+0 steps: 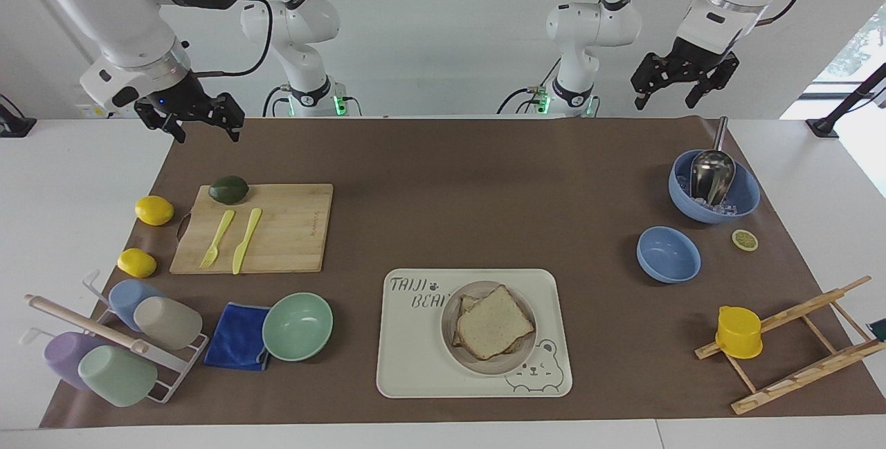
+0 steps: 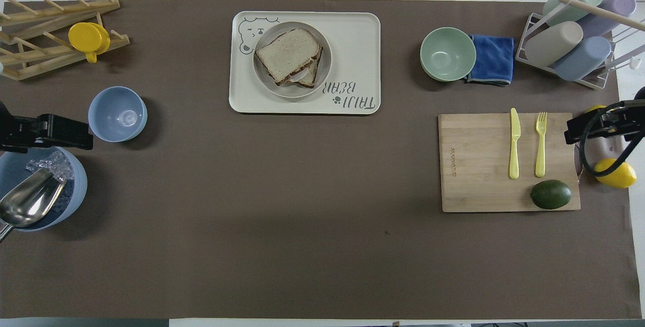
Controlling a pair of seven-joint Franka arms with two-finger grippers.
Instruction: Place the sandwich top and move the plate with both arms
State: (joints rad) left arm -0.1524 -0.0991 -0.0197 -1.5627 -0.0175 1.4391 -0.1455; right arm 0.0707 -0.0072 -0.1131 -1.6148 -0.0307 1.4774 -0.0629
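Observation:
The sandwich top (image 1: 495, 321), a pale speckled bread slice, lies on a darker slice on the small round plate (image 1: 450, 310). It also shows in the overhead view (image 2: 288, 55), on the plate (image 2: 326, 50). My left gripper (image 1: 663, 99) is open and empty, high over the mat's edge beside the ice bowl, and it shows in the overhead view (image 2: 75, 133). My right gripper (image 1: 208, 132) is open and empty, up over the mat's corner by the cutting board, and it shows in the overhead view (image 2: 572, 133). Both are far from the plate.
The plate sits on a cream bear tray (image 1: 415, 352). A mint bowl (image 1: 297, 326) and blue cloth (image 1: 237, 337) lie toward the right arm's end. A cutting board (image 1: 291, 227) holds an avocado, fork and knife. Two blue bowls (image 1: 668, 254) and a wooden rack (image 1: 796, 345) lie toward the left arm's end.

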